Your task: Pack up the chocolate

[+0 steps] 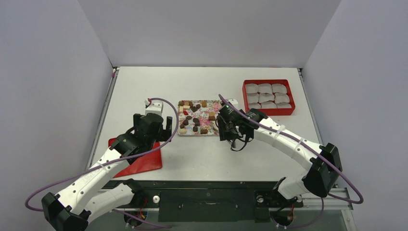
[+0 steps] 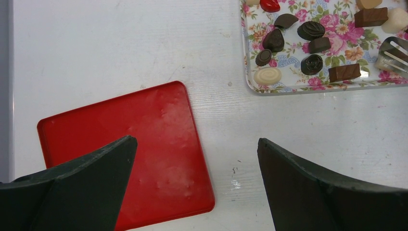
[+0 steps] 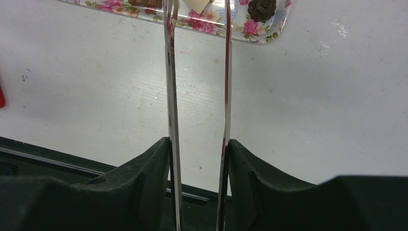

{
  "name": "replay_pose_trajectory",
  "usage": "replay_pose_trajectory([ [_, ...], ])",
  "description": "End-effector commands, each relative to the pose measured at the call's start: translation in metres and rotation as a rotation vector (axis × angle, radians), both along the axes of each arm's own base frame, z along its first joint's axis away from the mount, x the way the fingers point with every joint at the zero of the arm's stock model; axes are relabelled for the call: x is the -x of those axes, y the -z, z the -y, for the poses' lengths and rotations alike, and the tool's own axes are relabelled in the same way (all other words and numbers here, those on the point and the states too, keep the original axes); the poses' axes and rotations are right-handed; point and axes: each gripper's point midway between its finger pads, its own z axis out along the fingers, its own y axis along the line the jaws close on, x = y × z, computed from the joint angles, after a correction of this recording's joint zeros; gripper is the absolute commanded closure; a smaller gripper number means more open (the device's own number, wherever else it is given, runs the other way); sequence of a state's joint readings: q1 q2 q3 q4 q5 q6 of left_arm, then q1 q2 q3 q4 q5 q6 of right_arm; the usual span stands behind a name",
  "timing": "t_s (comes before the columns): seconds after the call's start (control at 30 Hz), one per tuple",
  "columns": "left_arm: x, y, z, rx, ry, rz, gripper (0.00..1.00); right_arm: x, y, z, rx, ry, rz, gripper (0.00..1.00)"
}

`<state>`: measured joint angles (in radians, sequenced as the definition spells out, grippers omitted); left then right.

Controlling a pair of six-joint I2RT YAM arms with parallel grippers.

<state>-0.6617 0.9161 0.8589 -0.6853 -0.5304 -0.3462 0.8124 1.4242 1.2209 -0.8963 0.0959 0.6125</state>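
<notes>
Two-claw setup on the white table [image 1: 207, 82], judged to be mid-pick. Found the red box [image 1: 268, 81] of paper cups [image 1: 265, 88] at far right, well apart from the flowered tray [image 2: 288, 72] mid-table; saw no chocolate in the cups from above. Found the red lid [image 2: 144, 139] lying flat at near left, partly below the left claw [image 2: 197, 187], which was spread wide and holding nothing. Saw the right claw [image 3: 198, 149] clamped on the tongs [image 3: 171, 86], blades parted, tips reaching over the tray's near edge. Placed the chocolate [image 2: 312, 30] loose on the tray: dark, tan and cream pieces, plus a red one. Made out a cream piece [image 3: 198, 5] between the tips; could not tell whether touched. Judged the step in hand to be taking that piece. Needed, for a clean pick: tips lowered level on either side of the piece, not onto it; a slow squeeze, just enough to bite, since too much would likely spring a smooth piece sideways; a straight lift clear of the neighbours and the tray's lip before any swing toward the box.
</notes>
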Motion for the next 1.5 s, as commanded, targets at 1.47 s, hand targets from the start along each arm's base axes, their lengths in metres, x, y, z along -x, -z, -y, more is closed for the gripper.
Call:
replay_pose_trajectory([
  [1.47,-0.003,-0.006,0.001,0.009,0.001,0.022,0.04,-0.031,-0.056,0.017,-0.104,0.106,0.13,0.82],
])
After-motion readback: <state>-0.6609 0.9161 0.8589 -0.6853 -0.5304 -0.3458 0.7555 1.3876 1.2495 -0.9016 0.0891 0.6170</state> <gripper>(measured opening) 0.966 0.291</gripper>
